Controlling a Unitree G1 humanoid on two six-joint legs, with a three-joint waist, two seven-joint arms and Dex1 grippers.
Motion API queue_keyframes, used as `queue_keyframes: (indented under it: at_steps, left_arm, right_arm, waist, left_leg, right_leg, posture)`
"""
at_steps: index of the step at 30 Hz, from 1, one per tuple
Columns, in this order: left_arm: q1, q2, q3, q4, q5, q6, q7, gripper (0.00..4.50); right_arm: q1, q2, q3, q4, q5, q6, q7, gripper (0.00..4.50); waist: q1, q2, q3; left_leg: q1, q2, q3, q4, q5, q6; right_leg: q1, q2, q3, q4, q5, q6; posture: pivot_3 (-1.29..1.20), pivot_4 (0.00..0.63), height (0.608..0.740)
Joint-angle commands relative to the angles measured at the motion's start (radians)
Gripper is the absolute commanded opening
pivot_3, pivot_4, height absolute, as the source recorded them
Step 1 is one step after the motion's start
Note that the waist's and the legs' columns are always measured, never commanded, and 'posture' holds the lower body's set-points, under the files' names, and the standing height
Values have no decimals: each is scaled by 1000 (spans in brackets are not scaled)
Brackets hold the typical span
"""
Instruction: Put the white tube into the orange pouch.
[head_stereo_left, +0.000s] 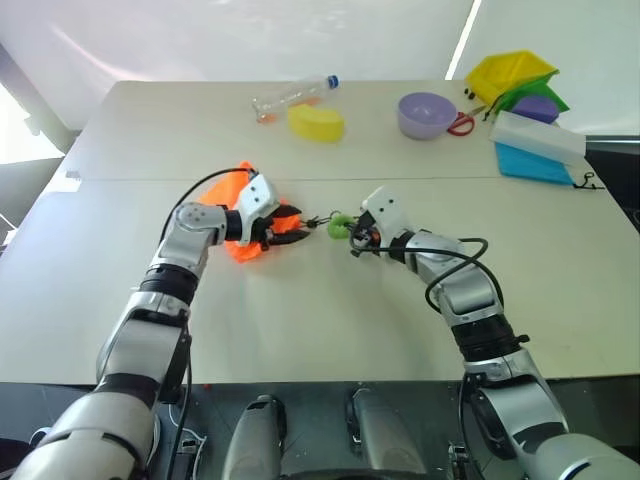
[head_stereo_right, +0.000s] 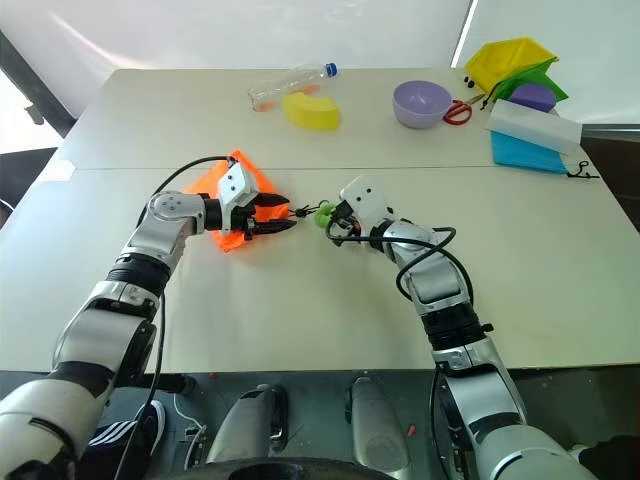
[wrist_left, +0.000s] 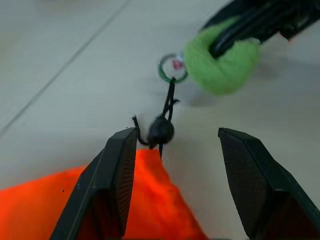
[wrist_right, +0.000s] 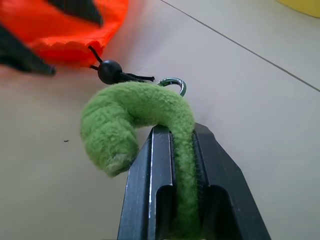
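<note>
The orange pouch (head_stereo_left: 233, 188) lies flat on the table left of centre. Its dark cord runs right through a black bead (wrist_left: 161, 131) to a small green ring (wrist_left: 173, 68) and a fuzzy green loop (head_stereo_left: 338, 226). My left gripper (head_stereo_left: 295, 227) hovers open over the pouch's cord end, and the bead sits just beyond its fingertips (wrist_left: 117, 170). My right gripper (wrist_right: 175, 131) is shut on the fuzzy green loop (wrist_right: 135, 110), just right of the pouch. The white tube is at far right.
Along the table's far side lie a clear plastic bottle (head_stereo_left: 295, 95), a yellow sponge (head_stereo_left: 316, 122), a purple bowl (head_stereo_left: 427, 113) and red scissors (head_stereo_left: 461, 124). At far right, the long white tube (head_stereo_left: 537, 135) rests on a blue pouch beside a yellow bin (head_stereo_left: 510, 72).
</note>
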Motion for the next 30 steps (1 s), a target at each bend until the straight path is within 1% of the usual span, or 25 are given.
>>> queue_keyframes:
  at_steps: [1, 6, 12, 15, 19, 23, 29, 30]
  left_arm:
    - [-82, -6, 2, 76, 34, -57, 3, 2729]
    - [-146, -51, 4, 182, 62, -79, 24, 2729]
    - [-181, -67, -17, 258, 127, -103, 48, 2729]
    - [-196, -76, -23, 276, 157, -116, 74, 2729]
    - [-222, -94, -24, 303, 195, -82, 129, 2729]
    - [-230, -100, -42, 326, 233, -37, 122, 2729]
    - [-228, -110, -53, 336, 261, -25, 109, 2729]
    - [-228, -114, -49, 336, 258, -20, 106, 2498]
  right_arm:
    - [-13, -9, -27, -24, 11, -17, -2, 0]
    - [-23, -25, -43, -26, 27, -4, 21, 0]
    - [-42, -29, -50, -40, 35, 15, 17, 0]
    - [-53, -16, -52, -51, 45, 31, 13, 0]
    - [-58, -13, -41, -47, 44, 42, 12, 0]
    - [-66, -18, -41, -62, 54, 60, 20, 0]
    - [-69, -32, -46, -48, 44, 48, 13, 0]
    - [-67, -31, -46, -50, 46, 51, 12, 0]
  waist:
    - [2, 0, 0]
    - [6, 0, 0]
    - [1, 0, 0]
    - [1, 0, 0]
    - [3, 0, 0]
    - [4, 0, 0]
    - [4, 0, 0]
    - [4, 0, 0]
  left_leg:
    - [0, 0, 0, 0, 0, 0]
    - [-1, 0, 0, 1, 0, 0]
    - [-2, 0, 0, 1, 0, 0]
    - [-2, 0, -1, 1, 0, 0]
    - [-2, -1, -1, 1, 0, 0]
    - [-2, -1, -1, 1, 0, 0]
    - [-2, -1, -1, 1, 0, 0]
    - [-2, -1, -1, 1, 0, 0]
  right_leg:
    - [0, 0, 0, 0, 0, 0]
    - [0, 0, 0, 0, 0, 0]
    - [-1, 0, 0, 0, 0, 1]
    - [-1, 0, 0, 0, 0, 1]
    - [-1, 0, 0, 0, 0, 1]
    - [-1, 0, 0, 0, 0, 1]
    - [-1, 0, 0, 0, 0, 1]
    - [-1, 0, 0, 1, 0, 1]
  posture:
    - [0, 150, 740]
    - [0, 150, 740]
    - [0, 150, 740]
    - [0, 150, 740]
    - [0, 150, 740]
    - [0, 150, 740]
    - [0, 150, 740]
    - [0, 150, 740]
